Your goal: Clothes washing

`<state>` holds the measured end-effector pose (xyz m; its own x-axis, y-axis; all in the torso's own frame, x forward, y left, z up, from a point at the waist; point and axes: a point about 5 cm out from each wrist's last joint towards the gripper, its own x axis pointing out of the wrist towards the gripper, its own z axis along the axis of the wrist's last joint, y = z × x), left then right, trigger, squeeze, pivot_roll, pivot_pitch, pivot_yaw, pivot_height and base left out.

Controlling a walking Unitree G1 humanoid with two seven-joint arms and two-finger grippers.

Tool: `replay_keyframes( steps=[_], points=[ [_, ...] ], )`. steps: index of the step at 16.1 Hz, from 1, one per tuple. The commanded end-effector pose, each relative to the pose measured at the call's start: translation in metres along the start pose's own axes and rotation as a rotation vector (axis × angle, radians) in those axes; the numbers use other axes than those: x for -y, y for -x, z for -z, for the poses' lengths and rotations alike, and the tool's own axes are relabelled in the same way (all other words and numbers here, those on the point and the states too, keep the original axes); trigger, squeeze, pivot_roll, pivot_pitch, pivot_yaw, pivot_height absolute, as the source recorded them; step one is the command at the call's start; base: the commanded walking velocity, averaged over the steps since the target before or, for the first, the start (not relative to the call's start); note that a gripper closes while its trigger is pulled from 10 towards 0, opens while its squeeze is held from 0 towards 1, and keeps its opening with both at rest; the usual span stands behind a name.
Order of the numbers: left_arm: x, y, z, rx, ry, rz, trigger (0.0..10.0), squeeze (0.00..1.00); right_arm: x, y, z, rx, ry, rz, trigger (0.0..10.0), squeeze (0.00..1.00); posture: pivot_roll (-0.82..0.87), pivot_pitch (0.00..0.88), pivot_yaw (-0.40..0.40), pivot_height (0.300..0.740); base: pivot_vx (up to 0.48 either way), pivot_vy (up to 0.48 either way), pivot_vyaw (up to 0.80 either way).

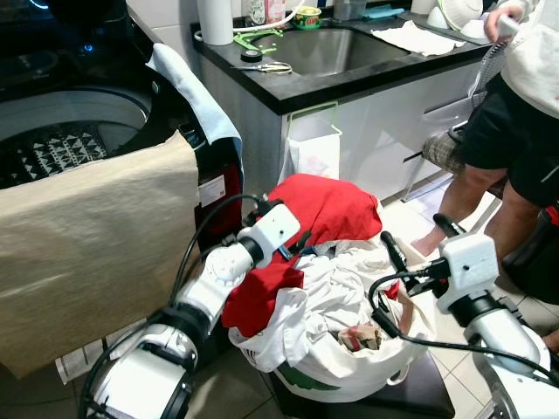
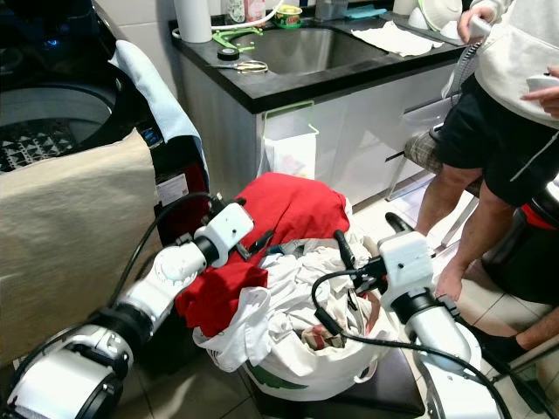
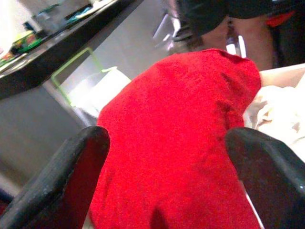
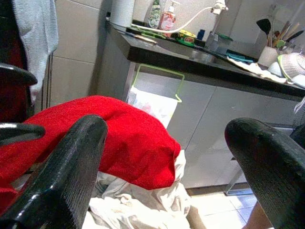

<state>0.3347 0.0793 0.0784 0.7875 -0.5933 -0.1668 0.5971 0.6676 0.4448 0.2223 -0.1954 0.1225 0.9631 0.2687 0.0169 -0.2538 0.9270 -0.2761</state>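
The left gripper (image 3: 164, 157) has its two black fingers (image 3: 71, 176) spread wide, one on each side of the bright red cloth garment (image 1: 327, 209); whether the fingertips press the fabric cannot be told. The garment lies heaped on top of the white laundry basket (image 1: 349, 380), which is overfull with crumpled white clothes (image 1: 336, 288), and one red fold hangs down over the basket's side below the left wrist. The right gripper (image 1: 410, 240) is also parted wide, holding nothing, just above the basket's right side and facing the red garment. The basket stands on a dark low stool (image 1: 419, 393) on the pale tiled floor (image 1: 410, 214). To the robot's left is the black top-loading washing machine (image 1: 79, 113), its opening uncovered, with a beige cloth (image 1: 87, 253) draped over its front and a light blue towel (image 1: 196, 92) over its corner. Behind the basket runs a black countertop with a steel sink (image 1: 323, 48). A person in black shorts (image 1: 515, 140) stands at the right.
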Motion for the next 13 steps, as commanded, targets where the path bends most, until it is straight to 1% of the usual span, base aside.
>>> replay_keyframes(
  steps=[1, 2, 3, 5, 6, 8, 10, 12, 13],
  points=[
    [-0.012, -0.001, -0.005, 0.021, 0.004, -0.067, 10.0, 0.00, 0.002, 0.009, 0.013, -0.038, 0.031, 0.001, 10.0, 0.00, -0.12, 0.000, -0.009, 0.740, 0.000, 0.000, 0.00],
    [-0.017, -0.001, -0.007, 0.026, 0.004, -0.088, 10.0, 0.00, 0.001, 0.013, 0.020, -0.050, 0.032, 0.005, 10.0, 0.00, -0.11, 0.000, -0.007, 0.740, 0.000, 0.000, 0.00],
    [-0.024, -0.001, -0.010, 0.035, 0.008, -0.108, 10.0, 0.00, -0.001, 0.010, 0.028, -0.058, 0.015, 0.026, 10.0, 0.00, -0.10, 0.000, -0.003, 0.740, 0.000, 0.000, 0.00],
    [-0.031, 0.001, -0.010, 0.034, -0.003, -0.133, 10.0, 0.00, -0.002, -0.007, 0.033, -0.058, -0.032, 0.063, 10.0, 0.00, -0.08, 0.000, 0.001, 0.740, 0.000, 0.000, 0.00],
    [-0.033, 0.001, -0.010, 0.030, -0.014, -0.139, 10.0, 0.00, -0.004, -0.010, 0.033, -0.053, -0.028, 0.054, 10.0, 0.00, -0.07, 0.000, 0.000, 0.740, 0.000, 0.000, 0.00],
    [-0.037, 0.002, -0.011, 0.034, -0.023, -0.149, 10.0, 0.00, -0.006, -0.019, 0.029, -0.026, -0.045, 0.051, 10.0, 0.00, -0.06, 0.000, -0.004, 0.740, 0.000, 0.000, 0.00],
    [-0.035, 0.003, -0.010, 0.038, -0.027, -0.151, 10.0, 0.00, -0.006, -0.035, 0.005, 0.060, -0.075, 0.062, 10.0, 0.00, -0.05, 0.000, -0.004, 0.740, 0.000, 0.000, 0.00],
    [-0.033, 0.003, -0.010, 0.042, -0.026, -0.149, 10.0, 0.00, -0.007, -0.044, -0.002, 0.091, -0.084, 0.066, 10.0, 0.00, -0.05, 0.000, -0.005, 0.740, 0.000, 0.000, 0.00],
    [-0.031, 0.002, -0.010, 0.042, -0.020, -0.154, 10.0, 0.00, -0.007, -0.063, 0.002, 0.089, -0.104, 0.073, 10.0, 0.00, -0.04, 0.000, 0.004, 0.740, 0.000, 0.000, 0.00]
  ],
)
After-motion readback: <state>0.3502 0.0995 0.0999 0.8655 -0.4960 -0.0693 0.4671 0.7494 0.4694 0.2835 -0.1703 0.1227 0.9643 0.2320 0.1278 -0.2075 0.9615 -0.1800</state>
